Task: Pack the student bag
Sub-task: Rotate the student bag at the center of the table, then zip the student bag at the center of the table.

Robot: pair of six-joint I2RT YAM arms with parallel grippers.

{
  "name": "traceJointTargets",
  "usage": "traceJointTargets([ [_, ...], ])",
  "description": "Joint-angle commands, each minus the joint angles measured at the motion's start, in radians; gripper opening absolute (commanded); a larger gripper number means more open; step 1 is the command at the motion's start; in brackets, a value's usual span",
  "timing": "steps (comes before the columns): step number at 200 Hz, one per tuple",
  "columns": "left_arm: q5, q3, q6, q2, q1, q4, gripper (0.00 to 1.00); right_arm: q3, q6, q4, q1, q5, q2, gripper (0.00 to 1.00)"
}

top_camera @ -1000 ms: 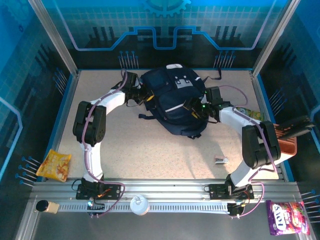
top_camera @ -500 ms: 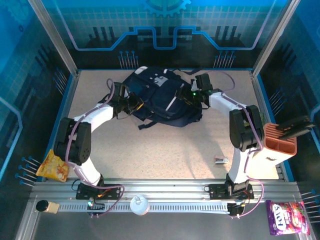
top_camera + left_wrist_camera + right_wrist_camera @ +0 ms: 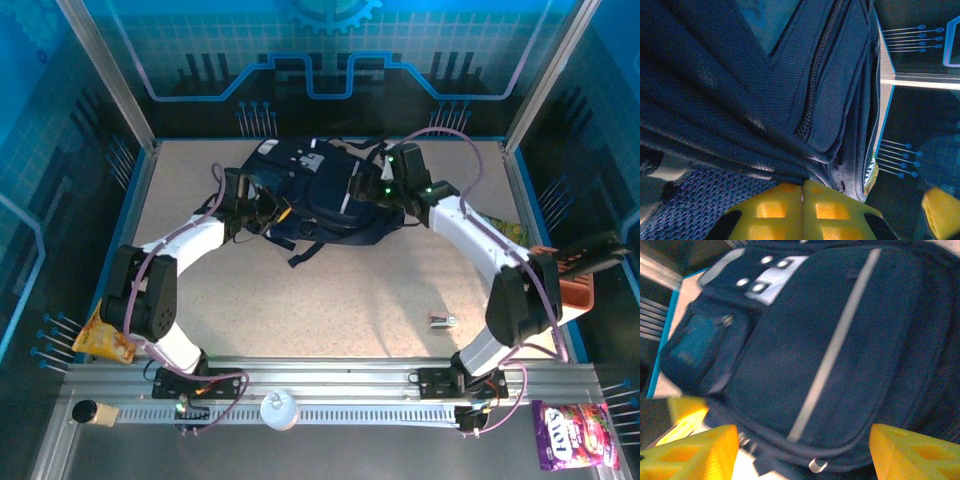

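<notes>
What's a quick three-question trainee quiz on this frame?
1. True or false: the right gripper is shut.
2. The yellow snack packet lies: A inside the student bag; B at the near-left corner of the table; C at its far-right corner.
3. What colour is the stripe down the bag's front?
Key: 1 false, its fingers stand wide apart; 2 B; 3 white.
</notes>
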Motion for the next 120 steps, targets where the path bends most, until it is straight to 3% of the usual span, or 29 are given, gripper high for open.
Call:
traceJointTargets([
  [1, 0.063, 0.012, -0.013, -0.043, -0.023, 0.089, 0.00, -0.072, 0.107, -0.025, 0.114, 0.099, -0.026, 0.68],
  [52, 0.074, 0.012, -0.009, -0.041, -0.023, 0.091, 0.00, -0.060, 0.286, 0.092, 0.310, 0.216, 0.071, 0.60],
  [120, 0.103, 0.018, 0.004, -0.045, -0.025, 0.079, 0.00, 0.084, 0.303, 0.106, 0.351, 0.306, 0.264, 0.44],
])
